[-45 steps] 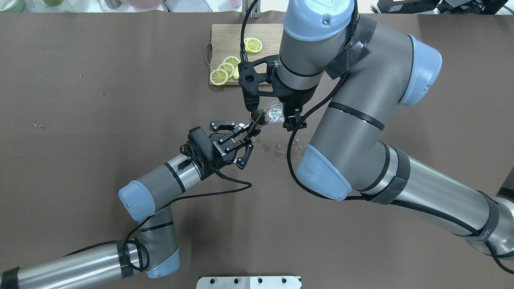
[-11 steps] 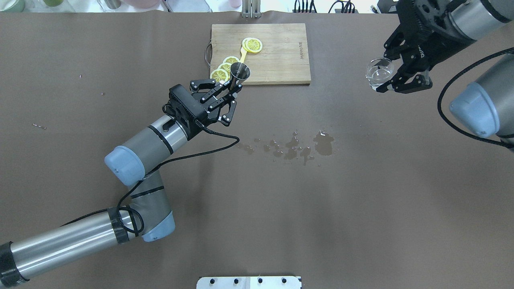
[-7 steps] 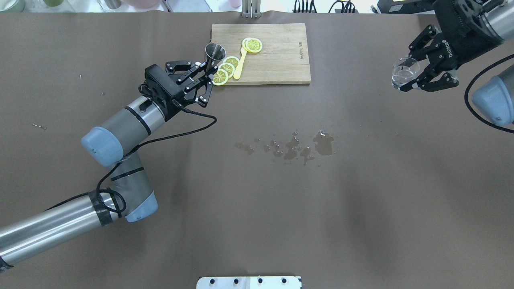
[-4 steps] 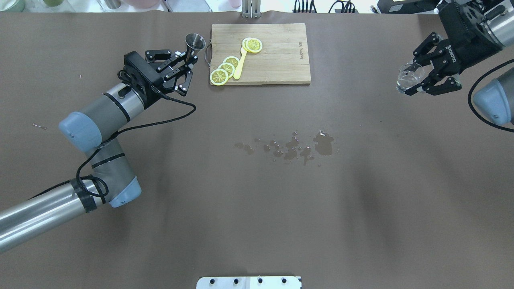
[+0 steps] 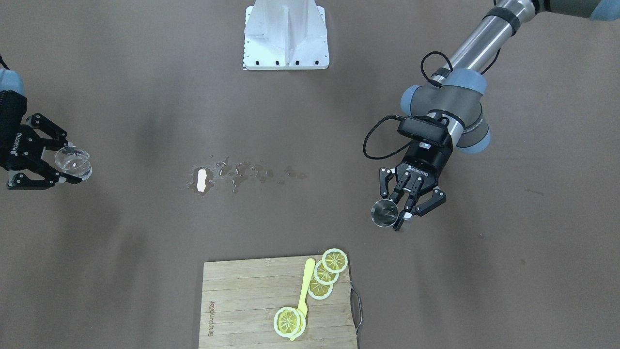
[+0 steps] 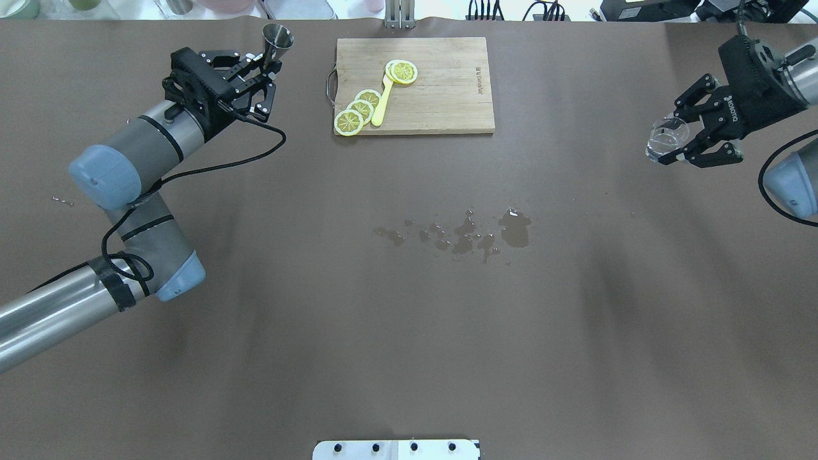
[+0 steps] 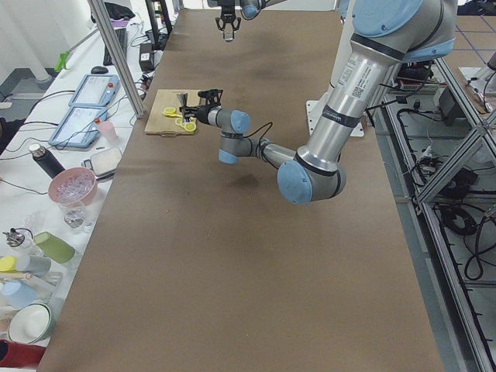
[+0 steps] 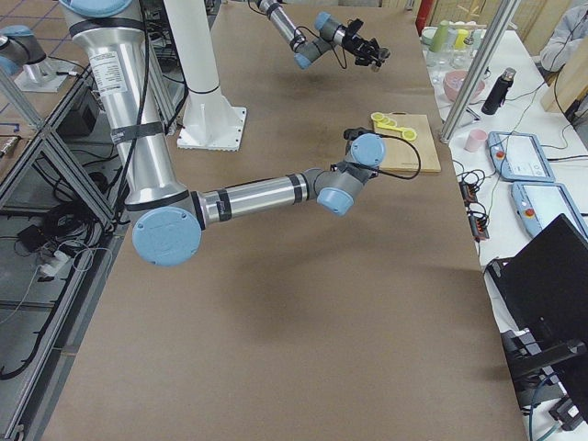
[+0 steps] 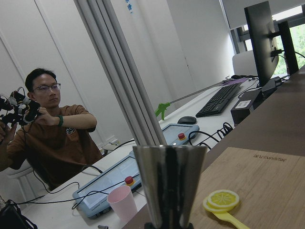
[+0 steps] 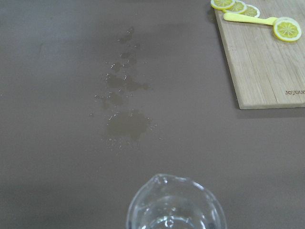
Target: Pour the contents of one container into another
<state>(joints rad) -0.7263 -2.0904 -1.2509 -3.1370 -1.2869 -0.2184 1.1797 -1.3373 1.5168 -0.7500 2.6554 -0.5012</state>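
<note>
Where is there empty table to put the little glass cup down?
Bare brown table lies between the spilled wet patch and the right pincer holding the small clear glass cup. More lies between that patch and the white base plate. The wooden cutting board is crowded with yellow lemon slices near its handle.

My left claw has "ROBOTIQ" in white on its black body, and my right claw has the same word. On the cutting board, ahead and to the right of my right claw, a burnt-in mark reads "joyoun", cut off by the frame edge.
</note>
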